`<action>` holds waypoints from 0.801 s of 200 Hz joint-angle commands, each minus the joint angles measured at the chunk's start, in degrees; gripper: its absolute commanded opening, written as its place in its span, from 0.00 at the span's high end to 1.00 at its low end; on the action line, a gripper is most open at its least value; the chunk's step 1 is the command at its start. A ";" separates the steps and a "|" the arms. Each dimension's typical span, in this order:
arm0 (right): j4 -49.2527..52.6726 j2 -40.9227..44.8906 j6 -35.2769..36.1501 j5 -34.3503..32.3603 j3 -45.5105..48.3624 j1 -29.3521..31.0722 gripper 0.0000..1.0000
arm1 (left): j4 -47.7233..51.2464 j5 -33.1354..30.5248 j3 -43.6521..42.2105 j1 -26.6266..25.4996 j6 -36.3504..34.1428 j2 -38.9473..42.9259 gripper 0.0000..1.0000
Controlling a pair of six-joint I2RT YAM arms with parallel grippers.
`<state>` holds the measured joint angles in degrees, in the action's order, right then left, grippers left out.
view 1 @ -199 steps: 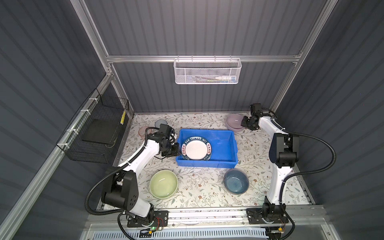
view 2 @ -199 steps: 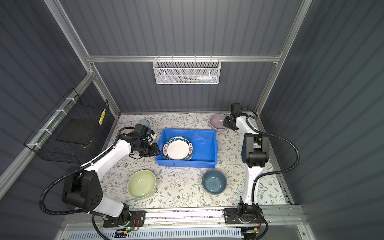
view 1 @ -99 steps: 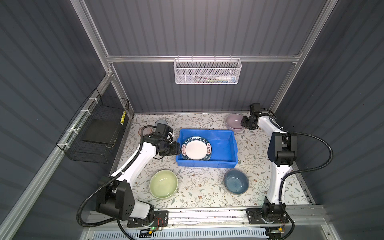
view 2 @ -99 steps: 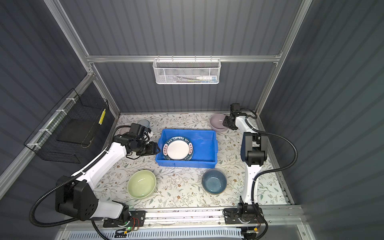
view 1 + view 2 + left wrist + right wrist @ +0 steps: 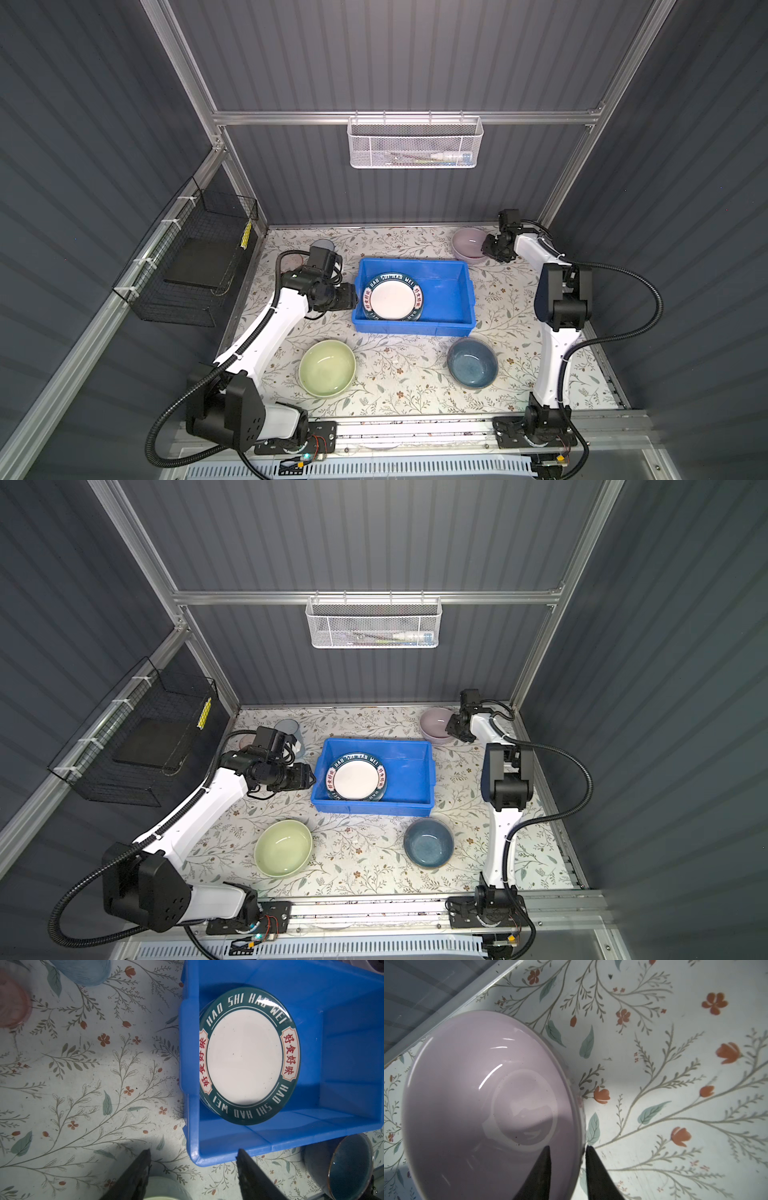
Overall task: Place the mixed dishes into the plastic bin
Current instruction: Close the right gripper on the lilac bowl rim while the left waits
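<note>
1. left wrist view: left gripper (image 5: 192, 1150) has its jaws spread wide with nothing between them. it hangs just outside the left wall of the plastic bin (image 5: 342, 1053). judged: free for a next pick.
2. lettered plate (image 5: 243, 1055) lies flat in the bin's left half, close against the left wall. other rims show under its edge, so it tops a stack; how many lie beneath cannot be told. the right half stays bare, likely room for bowls.
3. right wrist view: right gripper (image 5: 568, 1146) straddles the rim of the pink bowl (image 5: 477, 1095), one finger inside and one outside. judged a rim pinch, because the bowl is too wide to span. whether the pads already bite, cannot tell.
4. pink bowl stands on the counter (image 5: 395, 386) at far right, just beyond the bin's far right corner.
5. count outside the bin, in both top views:
   - bowls, 3: pink, green bowl (image 5: 327, 368) near left, blue bowl (image 5: 472, 368) near right.
   - tumblers, 2: blue tumbler (image 5: 286, 729) and pink tumbler (image 5: 248, 742), side by side at far left.
6. judged: five dishes left to bin.
</note>
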<state>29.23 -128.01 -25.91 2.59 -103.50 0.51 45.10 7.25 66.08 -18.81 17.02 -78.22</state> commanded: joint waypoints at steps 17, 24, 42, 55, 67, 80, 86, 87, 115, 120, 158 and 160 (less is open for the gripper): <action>1.96 -1.99 -0.98 -0.01 -0.62 -0.16 0.70 | 2.07 -0.70 0.96 -0.35 -0.12 1.67 0.33; 1.84 -2.01 -0.98 -0.02 -0.52 -0.16 0.71 | 2.10 -0.81 0.91 -0.35 -0.18 1.75 0.33; 1.75 -1.99 -1.07 0.01 -0.48 -0.12 0.74 | 2.25 -1.01 0.80 -0.33 -0.31 1.81 0.33; 1.86 -1.74 -1.07 -0.11 -0.43 -0.16 0.76 | 2.18 -1.09 0.72 -0.35 -0.33 1.93 0.33; 1.77 -1.42 -1.14 -0.14 -0.30 -0.16 0.79 | 2.17 -1.09 0.71 -0.35 -0.33 1.84 0.33; 1.54 -0.89 -1.33 0.08 0.04 -0.16 0.83 | 2.18 -1.01 0.71 -0.34 -0.34 1.75 0.33; 1.40 -0.64 -1.49 0.24 0.14 -0.20 0.85 | 2.18 -1.01 0.62 -0.31 -0.33 1.75 0.33; 1.30 -0.55 -1.48 0.36 0.25 -0.24 0.85 | 2.18 -1.05 0.62 -0.33 -0.37 1.75 0.33; 1.35 0.49 -1.69 0.34 0.55 -0.34 0.90 | 2.10 -1.01 0.55 -0.35 -0.40 1.66 0.34; 1.39 0.76 -1.69 0.23 0.53 -0.42 0.91 | 2.10 -1.01 0.68 -0.35 -0.40 1.59 0.34; 1.11 2.95 -2.06 0.53 1.53 -1.34 0.94 | 1.74 -0.74 0.63 -0.35 -0.45 1.14 0.34; 1.03 3.10 -2.06 0.54 1.65 -1.38 0.94 | 1.68 -0.70 0.63 -0.35 -0.42 1.14 0.34</action>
<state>30.35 -128.92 -26.98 2.37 -102.67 0.30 45.43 6.59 66.11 -18.81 16.99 -77.45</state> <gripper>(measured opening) 0.111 0.663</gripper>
